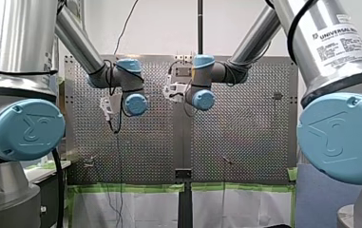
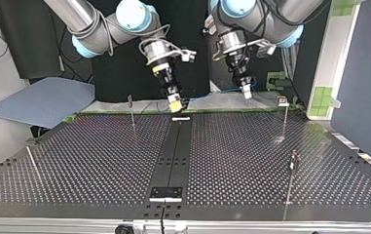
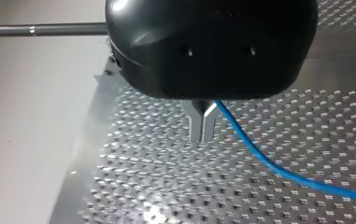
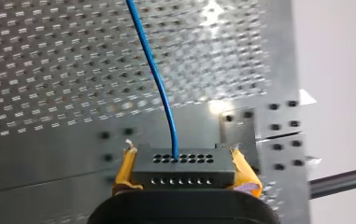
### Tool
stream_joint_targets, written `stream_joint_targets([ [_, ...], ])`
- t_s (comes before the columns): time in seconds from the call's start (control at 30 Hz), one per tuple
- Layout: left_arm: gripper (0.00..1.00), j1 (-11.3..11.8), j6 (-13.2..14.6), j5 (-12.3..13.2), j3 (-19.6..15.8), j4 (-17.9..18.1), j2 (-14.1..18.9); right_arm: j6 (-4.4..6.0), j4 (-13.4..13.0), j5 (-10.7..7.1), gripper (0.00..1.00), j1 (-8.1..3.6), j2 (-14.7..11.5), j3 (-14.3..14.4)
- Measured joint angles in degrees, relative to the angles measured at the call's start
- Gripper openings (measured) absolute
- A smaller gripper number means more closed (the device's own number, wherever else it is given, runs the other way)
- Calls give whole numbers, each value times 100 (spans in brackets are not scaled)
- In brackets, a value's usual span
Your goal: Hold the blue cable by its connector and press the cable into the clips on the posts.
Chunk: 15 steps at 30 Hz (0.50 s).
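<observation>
Yellow pads of the right gripper (image 4: 185, 164) clamp the one dark connector (image 4: 182, 175) — its single blue cable (image 4: 159, 79) runs ahead. Both arms angle down over the table (image 2: 100, 161); the left gripper (image 3: 205, 135) holds its fingers together, cable just beside. Four posts (image 2: 285, 119) stand.

Our R gripper (image 4: 181, 155): yellow-padded fingers (image 4: 124, 169) clamp the black connector (image 4: 183, 173); blue cable (image 4: 158, 79) leaves one connector hole, running over the perforated table (image 4: 49, 70).

Perforated metal worktop (image 2: 90, 161), green tape (image 1: 136, 187) along one edge in the front view, white wall (image 1: 169, 23) past it. Top view: black backdrop (image 2: 193, 29) behind, grey-blue board (image 2: 42, 100) at left, dark blue partition (image 2: 363, 73) at right.
</observation>
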Motion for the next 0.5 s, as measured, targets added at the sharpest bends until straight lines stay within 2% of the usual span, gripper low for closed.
stream_joint_targets([
  [0.2,0,102,-55,7,274,-273,276,83,265,-171,0,-19,-266,-200],
  [0.37,0,216,-81,8,521,-524,525,108,519,-282,0,-29,-505,-286],
  [0.5,0,358,-94,31,611,-716,717,102,728,-330,0,-30,-473,-424],
])
